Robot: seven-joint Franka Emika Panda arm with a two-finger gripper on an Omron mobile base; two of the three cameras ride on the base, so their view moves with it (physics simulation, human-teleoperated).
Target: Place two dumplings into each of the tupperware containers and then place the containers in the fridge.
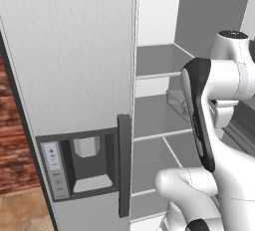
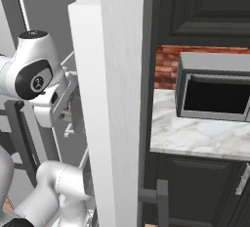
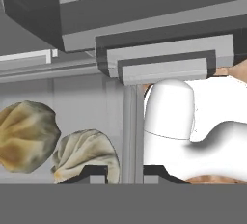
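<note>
Pincer (image 3: 124, 170) was clamped on tupperware container (image 1: 178, 100) wall, at right edge of fridge (image 1: 154, 70) middle shelf; two dumplings (image 3: 26, 135) inside.

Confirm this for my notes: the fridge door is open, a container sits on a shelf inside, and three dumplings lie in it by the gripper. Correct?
Not quite. The hand view shows two dumplings in the container, not three. The fridge is open, but the container is held up by the gripper, not resting on a shelf.

Your two base views flank the open fridge (image 1: 74, 65) closely, sharing its interior; the hand view sits almost against two dumplings (image 3: 29, 136).
</note>
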